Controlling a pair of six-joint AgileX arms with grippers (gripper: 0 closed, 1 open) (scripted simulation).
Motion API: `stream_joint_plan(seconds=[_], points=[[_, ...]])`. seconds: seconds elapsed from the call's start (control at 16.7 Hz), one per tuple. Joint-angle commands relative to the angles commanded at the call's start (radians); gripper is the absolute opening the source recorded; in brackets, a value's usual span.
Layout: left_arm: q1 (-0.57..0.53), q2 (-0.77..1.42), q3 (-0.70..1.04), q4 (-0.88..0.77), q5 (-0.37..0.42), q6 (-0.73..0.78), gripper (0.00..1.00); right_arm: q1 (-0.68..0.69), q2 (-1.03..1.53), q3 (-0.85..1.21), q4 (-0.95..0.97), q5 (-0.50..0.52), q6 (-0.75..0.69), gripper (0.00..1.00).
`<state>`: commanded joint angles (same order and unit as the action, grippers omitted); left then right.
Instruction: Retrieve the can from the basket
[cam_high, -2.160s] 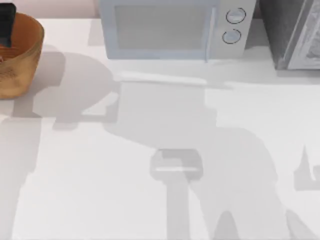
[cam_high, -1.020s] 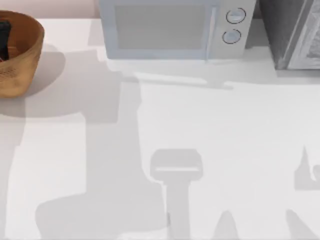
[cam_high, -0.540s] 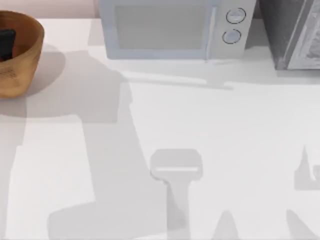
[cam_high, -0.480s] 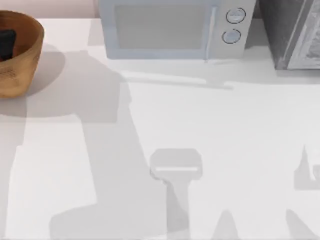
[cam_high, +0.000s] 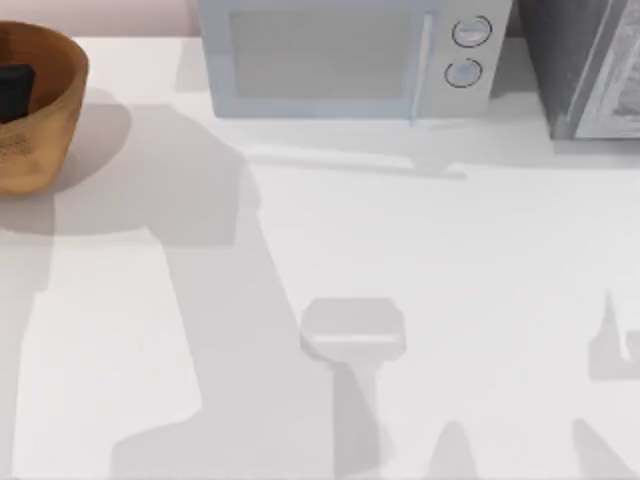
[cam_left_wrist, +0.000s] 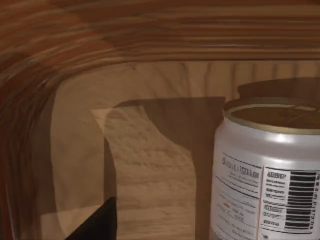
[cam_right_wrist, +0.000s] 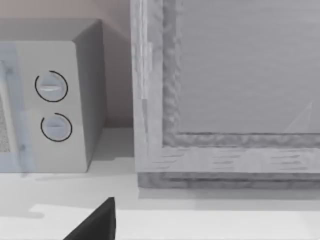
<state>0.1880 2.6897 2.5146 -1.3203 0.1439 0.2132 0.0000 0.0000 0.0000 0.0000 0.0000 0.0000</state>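
The basket is a round orange-brown woven bowl at the table's far left back corner, cut off by the view's edge. My left gripper shows as a dark block down inside it. In the left wrist view the basket's ribbed wall curves around its pale floor. The can stands upright there, with a tan-gold top and a white side bearing a barcode and small red marks. A dark corner of my left gripper sits beside the can and apart from it.
A grey-white microwave with two round knobs stands at the back centre, and a grey cabinet stands at the back right. My right gripper is parked facing both of them. Arm shadows cross the white table.
My left gripper has sunk from the basket's rim down inside it, then shifted slightly. The left arm's shadow on the table has slid to the left. The right side is unchanged.
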Motion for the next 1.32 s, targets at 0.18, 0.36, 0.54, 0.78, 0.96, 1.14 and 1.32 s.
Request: stream_joint_plan(seconds=[0.18,0.36,0.54,0.78,0.96,1.14,1.32], points=[[0.000,0.000,0.000,0.000,0.000,0.000,0.70,0.000,0.000,0.000,0.000,0.000,0.000,1.00],[0.000,0.000,0.000,0.000,0.000,0.000,0.47,0.000,0.000,0.000,0.000,0.000,0.000,1.00],[0.000,0.000,0.000,0.000,0.000,0.000,0.25,0.000,0.000,0.000,0.000,0.000,0.000,1.00],[0.000,0.000,0.000,0.000,0.000,0.000,0.00,0.000,0.000,0.000,0.000,0.000,0.000,1.00],[0.000,0.000,0.000,0.000,0.000,0.000,0.00,0.000,0.000,0.000,0.000,0.000,0.000,1.00],[0.000,0.000,0.000,0.000,0.000,0.000,0.00,0.000,0.000,0.000,0.000,0.000,0.000,1.00],[0.003,-0.076,-0.041,-0.008,-0.002,-0.017,0.00,0.000,0.000,0.000,0.000,0.000,0.000,1.00]])
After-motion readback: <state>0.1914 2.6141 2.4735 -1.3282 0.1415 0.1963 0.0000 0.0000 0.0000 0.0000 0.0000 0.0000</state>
